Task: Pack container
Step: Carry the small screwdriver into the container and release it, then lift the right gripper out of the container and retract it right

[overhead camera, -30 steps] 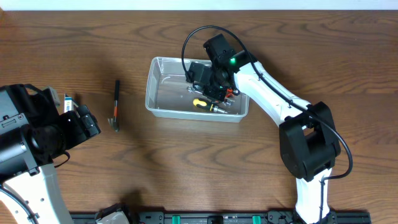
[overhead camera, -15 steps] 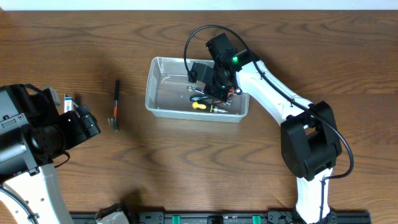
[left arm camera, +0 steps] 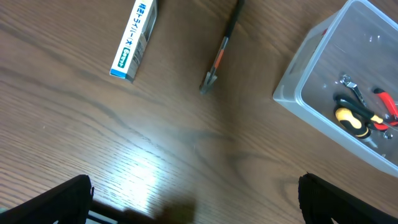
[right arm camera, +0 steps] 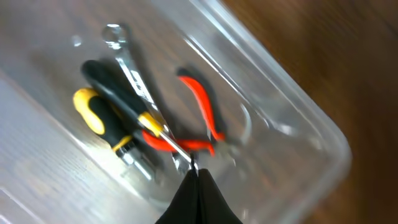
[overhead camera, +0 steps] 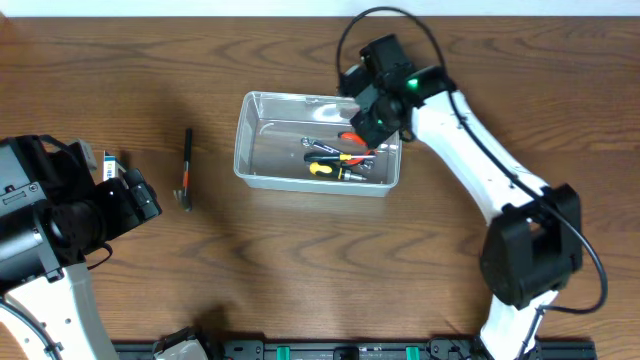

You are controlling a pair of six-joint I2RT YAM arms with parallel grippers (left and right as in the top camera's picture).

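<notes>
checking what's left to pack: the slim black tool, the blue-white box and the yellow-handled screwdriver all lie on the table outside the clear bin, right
No: the overhead view shows the yellow-and-black-handled screwdriver inside the clear rectangular plastic bin. The slim black-handled tool and the small blue-white cardboard box do lie outside it on the brown wooden table.

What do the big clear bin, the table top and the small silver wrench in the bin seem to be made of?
Large clear rectangular bin: glossy colourless plastic, probably; light reflections show on it. Brown table top: wood or wood-pattern laminate, slightly shiny; grain lines and a light reflection show. Small silver wrench: bare metal, apparently; bright highlights.
</notes>
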